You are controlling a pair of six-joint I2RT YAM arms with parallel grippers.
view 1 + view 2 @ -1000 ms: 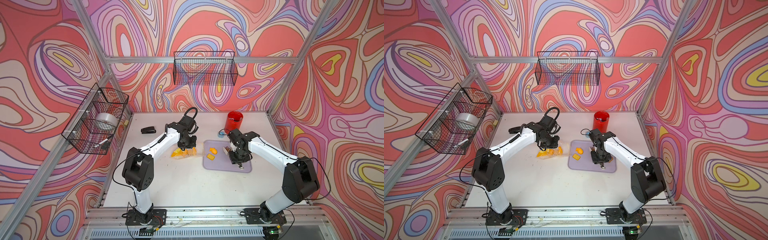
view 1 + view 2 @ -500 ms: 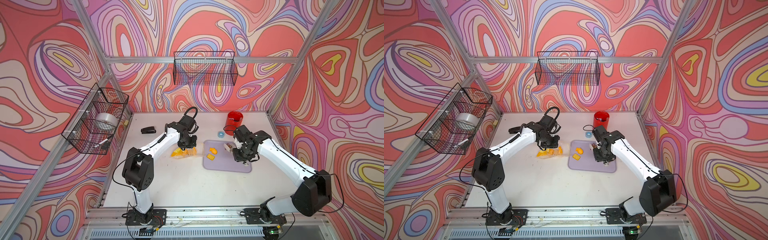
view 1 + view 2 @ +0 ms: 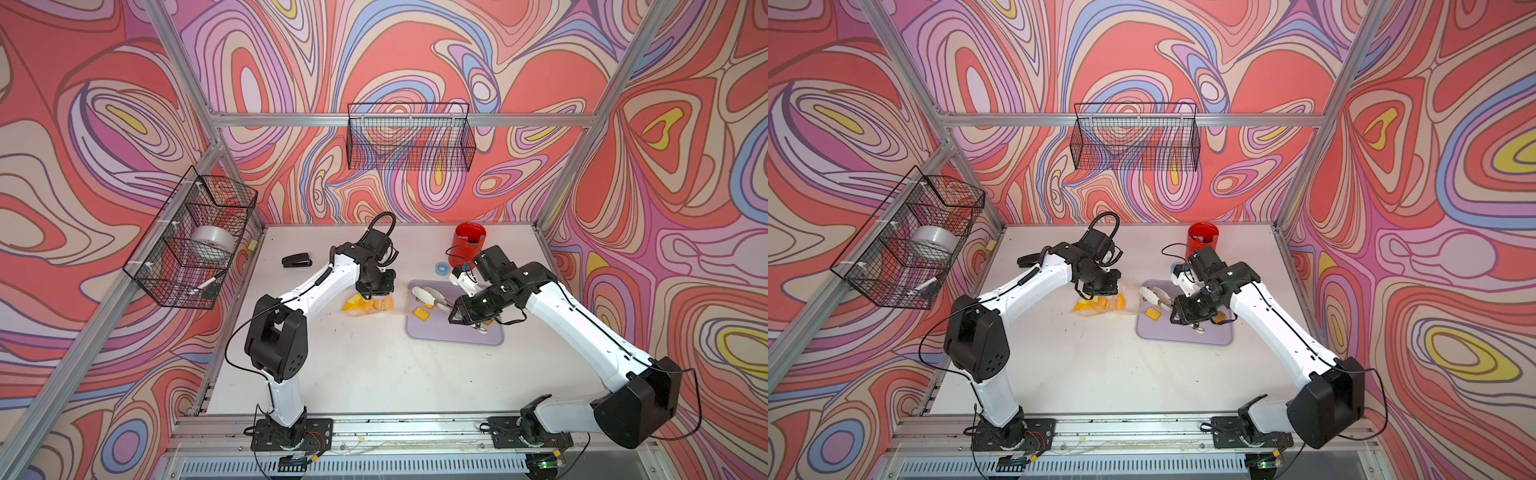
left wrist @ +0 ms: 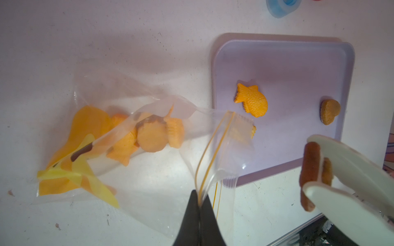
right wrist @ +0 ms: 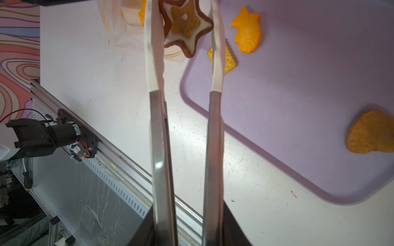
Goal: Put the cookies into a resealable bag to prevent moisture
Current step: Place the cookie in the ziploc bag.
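Clenching steel tongs with white tips, the right gripper holds a brown star-shaped iced cookie in them over the left edge of a flat lavender tray, right of centre on the white table, where 1 orange fish cookie, 1 square tan cracker and 1 tan rounded cookie lie. Just left, the closed left gripper pinches the zip edge of a clear crinkly resealable bag holding several orange cookies; a red cup stands near the back edge.
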